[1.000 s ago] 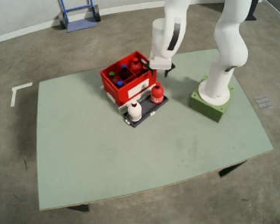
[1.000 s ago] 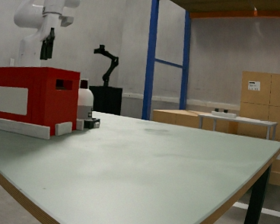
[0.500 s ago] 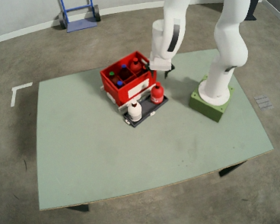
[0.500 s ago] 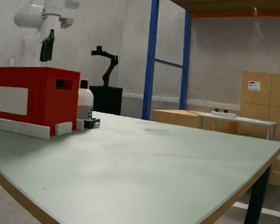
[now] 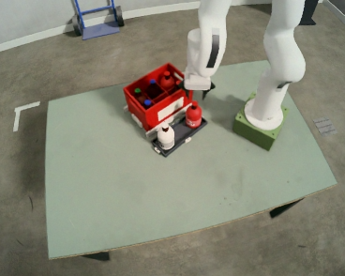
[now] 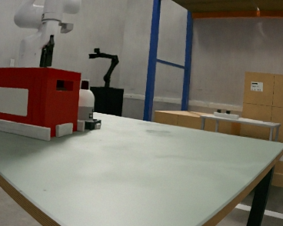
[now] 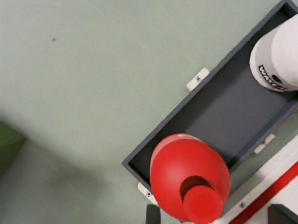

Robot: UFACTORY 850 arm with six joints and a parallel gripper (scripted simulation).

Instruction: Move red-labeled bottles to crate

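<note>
On the pale green tabletop (image 5: pixel 111 188) (image 6: pixel 144 181), a red rectangular plastic crate (image 5: pixel 150 112) (image 6: pixel 64 109) is standing at the left, holding 1 green-capped bottle (image 5: pixel 138 92), 2 blue-capped bottles and 2 red-capped bottles. Just beside it, a dark grey rectangular tray (image 5: pixel 180 133) (image 7: pixel 220 117) is carrying 1 white rounded bottle (image 5: pixel 166 137) (image 6: pixel 86 104) (image 7: pixel 280 57) at its left end and 1 red rounded bottle (image 5: pixel 193 116) (image 7: pixel 190 175), the task's bottle, standing at its right end. Above the crate's right side and the tray, the black 2-fingered gripper (image 5: pixel 198 94) (image 6: pixel 47 58) (image 7: pixel 214 214) is hanging partly open, gripping nothing.
</note>
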